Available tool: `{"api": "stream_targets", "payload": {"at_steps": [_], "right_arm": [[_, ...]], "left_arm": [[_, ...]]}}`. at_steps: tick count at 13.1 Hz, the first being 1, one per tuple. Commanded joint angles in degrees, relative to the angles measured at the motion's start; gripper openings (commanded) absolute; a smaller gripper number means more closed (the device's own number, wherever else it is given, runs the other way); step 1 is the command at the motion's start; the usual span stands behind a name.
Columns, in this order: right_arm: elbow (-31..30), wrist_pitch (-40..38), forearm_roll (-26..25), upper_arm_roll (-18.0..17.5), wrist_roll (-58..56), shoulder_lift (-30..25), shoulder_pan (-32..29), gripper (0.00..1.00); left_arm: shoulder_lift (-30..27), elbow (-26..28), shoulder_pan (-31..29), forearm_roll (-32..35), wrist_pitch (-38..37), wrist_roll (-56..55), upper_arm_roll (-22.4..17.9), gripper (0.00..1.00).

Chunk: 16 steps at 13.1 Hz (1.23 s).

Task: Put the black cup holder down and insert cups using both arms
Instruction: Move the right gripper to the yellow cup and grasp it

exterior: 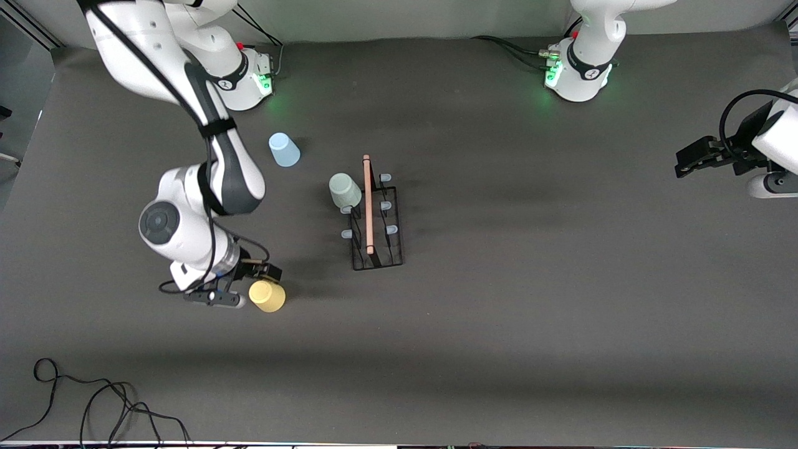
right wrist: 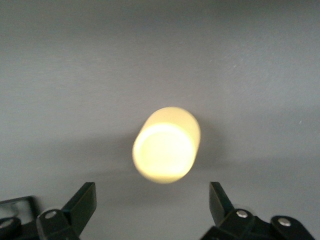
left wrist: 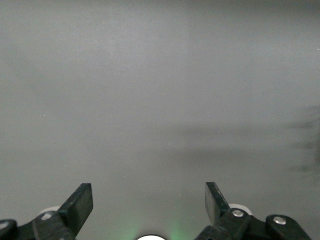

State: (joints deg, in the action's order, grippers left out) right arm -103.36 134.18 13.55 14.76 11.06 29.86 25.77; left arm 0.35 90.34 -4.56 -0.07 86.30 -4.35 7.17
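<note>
Dark grey matte desk (exterior: 511,312), smooth and wide, with a pale wall along the top edge. Loose black cable (exterior: 93,399) curled on the desk close to the front camera, toward the right arm's end.

Black wire cup holder (exterior: 376,215) with a light wooden rod handle and pale peg tips, standing near the middle of the desk. Small pale grey-green plastic cup (exterior: 345,191) stuck on one peg, on the side toward the right arm's end. Small light blue plastic cup (exterior: 283,150) upside down on the desk, farther from the front camera than the holder, toward the right arm's round white base (exterior: 252,78) lit green.

Small yellow plastic cup (exterior: 267,295) on the desk, nearer to the front camera than the holder, toward the right arm's end. Right gripper (exterior: 252,288) low, just beside the yellow cup, jaws spread wide, nothing pinched. In the right wrist view, yellow cup (right wrist: 166,145) bright and a bit blurred, lying beyond the spread jaws of the right gripper (right wrist: 152,202), not touched.

Left gripper (exterior: 689,161) waiting up over the left arm's end of the desk, well apart from everything. In the left wrist view, left gripper (left wrist: 149,202) with jaws spread wide over bare grey desk, holding nothing.
</note>
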Motion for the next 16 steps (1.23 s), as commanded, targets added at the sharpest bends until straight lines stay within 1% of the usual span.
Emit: {"api": "stream_targets", "payload": {"at_steps": [1,4,5,6,7,8,9,10,11,12,13,15,16], "right_arm": [[4.6,-0.1,0.8,-0.1,-3.0,4.1,-1.1,1.0],[7.9,0.4,1.0,-0.2,-2.8,7.7,-1.2,1.0],[9.0,0.5,2.2,-0.1,-2.5,9.1,-1.2,1.0],[9.3,1.2,4.4,-0.1,-2.8,9.9,-1.2,1.0],[9.3,1.7,5.1,-0.2,-3.0,10.6,-1.2,1.0],[9.3,1.9,4.9,-0.1,-3.2,11.1,-1.2,0.95],[9.1,2.5,4.3,-0.1,-3.8,11.1,-1.1,0.15],[9.0,2.2,4.5,-0.2,-4.5,10.7,-1.1,0.0],[8.8,2.0,4.4,-0.2,-4.6,9.9,-1.2,0.0],[8.9,-1.1,4.5,-0.2,-4.6,8.0,-0.8,0.0],[9.0,-6.1,4.3,-0.1,-4.6,5.4,-0.7,0.0],[8.8,-16.8,4.3,-0.1,-3.5,-1.6,0.2,0.0],[8.7,-20.2,4.3,0.0,-0.1,-4.6,0.9,0.0]], "left_arm": [[-0.5,0.5,-0.4,-0.1,0.4,-0.5,0.5,1.0],[-0.5,0.5,-0.5,-0.1,0.4,-0.5,0.5,1.0],[-0.5,0.5,-0.5,-0.1,0.4,-0.5,0.5,1.0],[-0.5,0.5,-0.4,-0.1,0.5,-0.5,0.5,1.0],[-0.5,0.5,-0.4,-0.1,0.5,-0.5,0.5,1.0],[-0.5,0.5,-0.5,-0.1,0.5,-0.5,0.5,1.0],[-0.5,0.5,-0.5,0.0,0.4,-0.5,0.5,1.0],[-0.4,0.5,-0.5,0.0,0.4,-0.5,0.5,1.0],[-0.4,0.5,-0.4,0.2,0.4,-0.5,0.5,1.0],[-0.4,0.5,-0.4,0.2,0.4,-0.5,0.5,1.0],[-0.4,0.5,-0.5,0.2,0.4,-0.5,0.5,1.0],[-0.5,0.5,-0.4,0.2,0.4,-0.5,0.5,1.0],[-0.4,0.5,-0.4,0.2,0.4,-0.5,0.5,1.0]]}}
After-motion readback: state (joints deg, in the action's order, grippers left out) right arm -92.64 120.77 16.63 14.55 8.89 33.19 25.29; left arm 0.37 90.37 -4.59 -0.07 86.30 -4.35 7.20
